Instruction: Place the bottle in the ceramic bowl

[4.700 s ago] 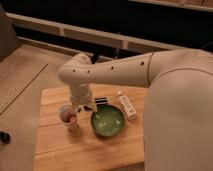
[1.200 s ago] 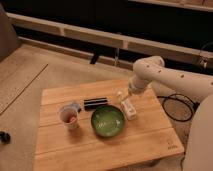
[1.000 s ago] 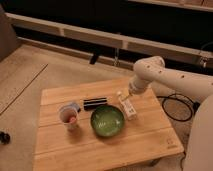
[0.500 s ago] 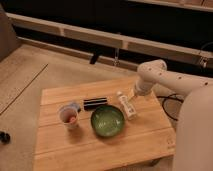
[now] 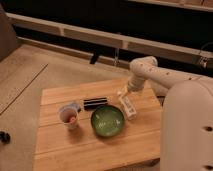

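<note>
The white bottle [image 5: 128,106] lies on its side on the wooden table [image 5: 60,145], just right of the green ceramic bowl [image 5: 107,120] and close to its rim. The bowl is empty. My gripper [image 5: 122,92] hangs at the end of the white arm, just above the bottle's far end, near the table's back right part. The arm reaches in from the right.
A flat black bar [image 5: 95,102] lies behind the bowl. A small white cup [image 5: 68,114] with pinkish contents stands left of the bowl. My white body [image 5: 187,125] fills the right side. A dark wall with a pale rail runs behind the table.
The arm has swung from the table's left side over to the right and come down toward the bottle's far end. The bottle, bowl, cup and bar have not moved.
</note>
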